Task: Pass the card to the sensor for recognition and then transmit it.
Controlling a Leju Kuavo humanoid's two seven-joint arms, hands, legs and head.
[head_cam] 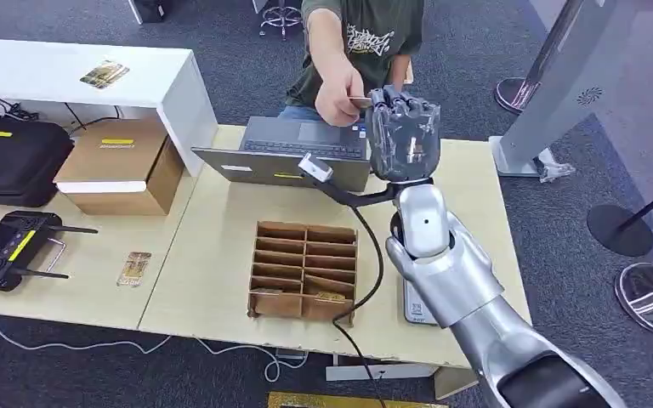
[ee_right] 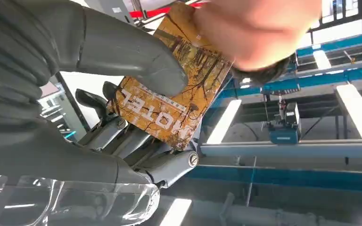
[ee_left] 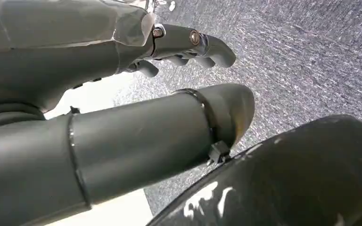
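My right hand (head_cam: 404, 132) is raised over the laptop, palm away from me. In the right wrist view its thumb (ee_right: 136, 61) presses an orange-brown hotel card (ee_right: 169, 108) against the fingers behind it. A person's hand (ee_right: 259, 28) pinches the card's other end, so both hold it. From the head view the card (head_cam: 360, 103) is a thin edge between the person's hand (head_cam: 340, 93) and my fingers. My left hand (ee_left: 122, 117) hangs over grey carpet, fingers apart, holding nothing.
An open laptop (head_cam: 298, 149) sits under the raised hand. A cardboard divider box (head_cam: 303, 270) stands mid-table, a white device (head_cam: 417, 310) lies partly under my right arm. Another card (head_cam: 134, 268), a black controller (head_cam: 8, 246) and a carton (head_cam: 119, 166) lie left.
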